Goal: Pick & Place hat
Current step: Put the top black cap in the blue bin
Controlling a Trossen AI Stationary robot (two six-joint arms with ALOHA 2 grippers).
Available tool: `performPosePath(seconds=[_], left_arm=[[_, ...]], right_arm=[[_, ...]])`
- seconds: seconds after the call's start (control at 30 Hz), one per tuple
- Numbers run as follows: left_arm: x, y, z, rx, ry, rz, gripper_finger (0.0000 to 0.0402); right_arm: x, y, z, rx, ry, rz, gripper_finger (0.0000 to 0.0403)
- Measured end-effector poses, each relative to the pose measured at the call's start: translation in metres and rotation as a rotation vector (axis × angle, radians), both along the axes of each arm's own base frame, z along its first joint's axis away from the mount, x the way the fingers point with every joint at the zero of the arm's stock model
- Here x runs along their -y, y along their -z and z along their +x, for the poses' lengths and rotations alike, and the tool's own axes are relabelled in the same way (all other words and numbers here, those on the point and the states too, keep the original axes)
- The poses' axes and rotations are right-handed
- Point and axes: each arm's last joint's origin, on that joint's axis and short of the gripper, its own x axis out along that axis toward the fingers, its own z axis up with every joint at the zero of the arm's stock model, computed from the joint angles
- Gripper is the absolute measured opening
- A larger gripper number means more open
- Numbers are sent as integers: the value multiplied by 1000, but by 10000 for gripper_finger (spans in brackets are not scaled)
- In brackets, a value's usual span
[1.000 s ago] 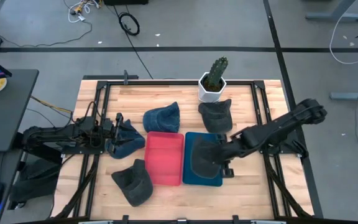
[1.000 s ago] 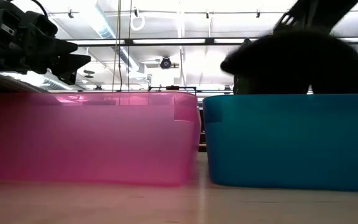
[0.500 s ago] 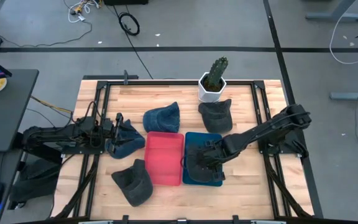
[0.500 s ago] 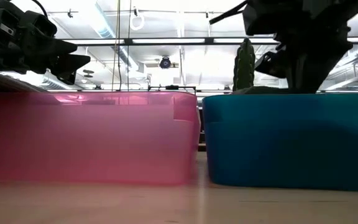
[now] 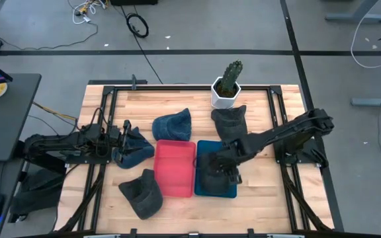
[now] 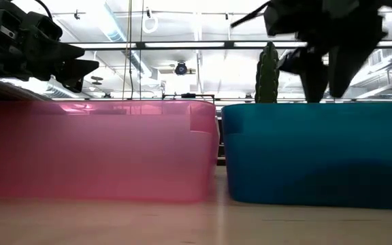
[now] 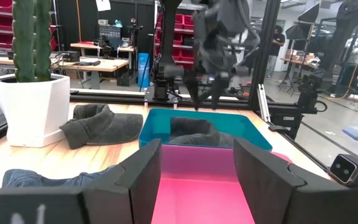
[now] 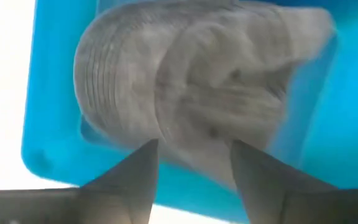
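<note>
The right gripper hangs over the blue bin, its fingers spread apart with nothing between them; in the right wrist view they frame a grey cap lying below on the bin floor. From above, that cap fills most of the bin, under the gripper. In the low view the gripper is clear above the bin's rim, not touching it.

The left gripper waits at about 9 o'clock on the table, its fingers held apart and empty. They point across the pink bin towards the blue bin.

The pink bin stands just off the blue bin's 9 o'clock side. A dark blue cap lies just beside the left gripper, at the pink bin's 10 o'clock. A blue denim cap lies at the pink bin's 12 o'clock. A dark grey cap lies at the blue bin's 12 o'clock, with a cactus in a white pot beyond it near the table's far edge. Another dark grey cap lies at 7 o'clock on the table, near the pink bin.
</note>
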Motion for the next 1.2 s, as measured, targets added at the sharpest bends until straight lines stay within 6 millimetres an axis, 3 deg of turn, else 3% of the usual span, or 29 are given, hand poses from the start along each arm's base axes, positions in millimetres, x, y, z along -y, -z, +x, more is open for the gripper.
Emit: performPosePath(seconds=[0.1, 0.3, 0.5, 0.83, 1.2], left_arm=[[0, 0, 0, 0, 0, 0, 204], [0, 0, 0, -1, 0, 0, 204], [0, 0, 0, 2, 0, 0, 204], [0, 0, 0, -1, 0, 0, 204], [0, 0, 0, -1, 0, 0, 204]], right_arm=[[9, -27, -5, 7, 24, -22, 224], [27, -81, -24, 220, 49, -115, 234], [53, -106, -48, 331, 157, -144, 221], [109, -88, -52, 247, 265, -216, 200], [176, -36, -68, 133, 351, -216, 199]])
